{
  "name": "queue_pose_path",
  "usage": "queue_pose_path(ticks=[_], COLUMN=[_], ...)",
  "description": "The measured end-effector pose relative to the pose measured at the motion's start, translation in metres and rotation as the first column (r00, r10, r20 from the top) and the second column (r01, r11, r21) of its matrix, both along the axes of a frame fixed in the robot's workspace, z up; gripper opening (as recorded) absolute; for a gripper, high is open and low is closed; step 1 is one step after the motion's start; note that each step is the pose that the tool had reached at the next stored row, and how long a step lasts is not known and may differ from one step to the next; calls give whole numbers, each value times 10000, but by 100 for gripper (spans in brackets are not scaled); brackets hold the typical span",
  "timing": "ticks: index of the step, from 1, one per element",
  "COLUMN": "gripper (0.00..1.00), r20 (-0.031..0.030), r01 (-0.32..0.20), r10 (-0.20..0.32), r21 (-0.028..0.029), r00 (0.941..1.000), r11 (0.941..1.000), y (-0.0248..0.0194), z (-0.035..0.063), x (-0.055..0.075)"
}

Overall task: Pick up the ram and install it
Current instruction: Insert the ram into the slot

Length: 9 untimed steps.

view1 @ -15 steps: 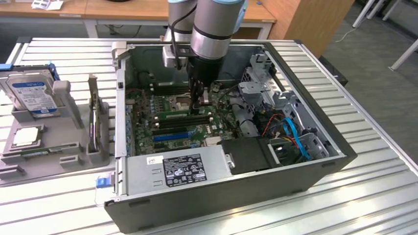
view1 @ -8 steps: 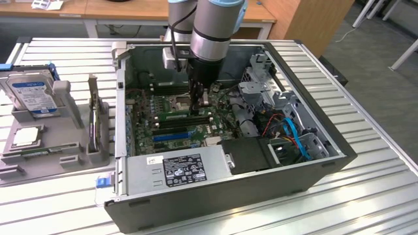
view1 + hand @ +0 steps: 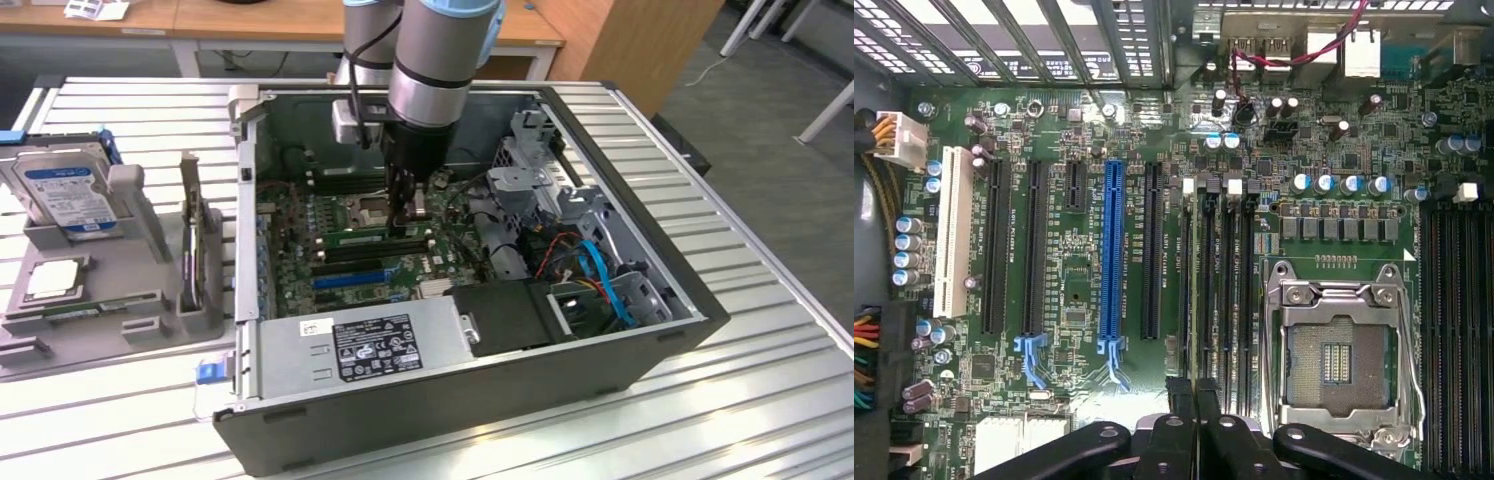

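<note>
Jaws pressed together on nothing, the gripper (image 3: 408,212) hangs low inside the case (image 3: 467,410), over the slots (image 3: 1229,280) beside the socket (image 3: 1334,365). By its green edge, the ram (image 3: 354,238) appears to stand in 1 slot already; contact cannot be told. Seating looks like the step in hand, and it calls for straight, even downward pressure.

exterior cam sits high, angled down over the whole pc case (image 3: 441,420) on the tabletop (image 3: 761,400). wrist cam looks straight down past its fingers (image 3: 1182,420), close above the motherboard (image 3: 1054,140). both catch the cpu socket (image 3: 1339,360).
</note>
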<state>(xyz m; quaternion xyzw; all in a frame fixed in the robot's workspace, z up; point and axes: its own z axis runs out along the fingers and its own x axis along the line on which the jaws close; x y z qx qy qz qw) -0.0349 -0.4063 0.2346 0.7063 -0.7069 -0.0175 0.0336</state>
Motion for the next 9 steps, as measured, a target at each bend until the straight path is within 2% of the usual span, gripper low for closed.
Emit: queue_pose_path(ticks=[9], gripper=[12], r20=[1], r01=[1], r10=[-1], r21=[2], r00=[10000], r11=[10000], y=[1], z=[-4], x=[33])
